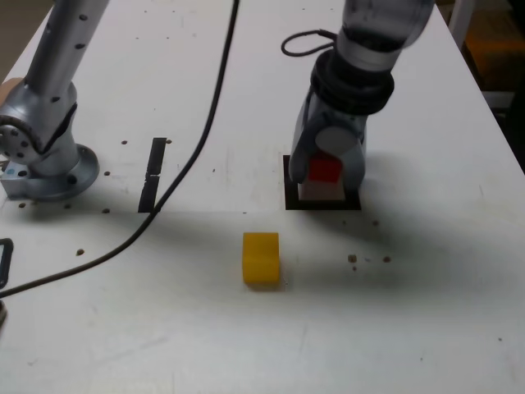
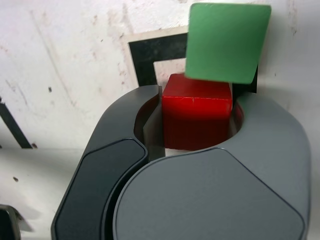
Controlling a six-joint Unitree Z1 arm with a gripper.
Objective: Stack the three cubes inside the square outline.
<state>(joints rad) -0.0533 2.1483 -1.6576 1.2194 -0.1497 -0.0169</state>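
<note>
Surface: white tabletop (image 1: 246, 345) marked with small dark specks, filling the exterior view.
Far left: silver metal arm base (image 1: 45, 160), bolted down at the frame's left edge.
Left of centre: straight black tape strip (image 1: 152, 174), with a black cable (image 1: 197, 148) running from the top edge down to the lower left.
Lower centre: small matte yellow cube (image 1: 262, 258), alone, well apart from the others.
Right of centre: thin black tape square outline (image 1: 289, 190) with a white middle.
Gripper: grey gripper (image 2: 197, 112) pointing down over the outline, its jaws pinching the small matte red cube (image 2: 197, 117).
Red cube: inside the outline in both views.
Upper right, wrist view: small matte green cube (image 2: 227, 42), hiding the outline's corner and part of the red cube; whether they touch is unclear.
</note>
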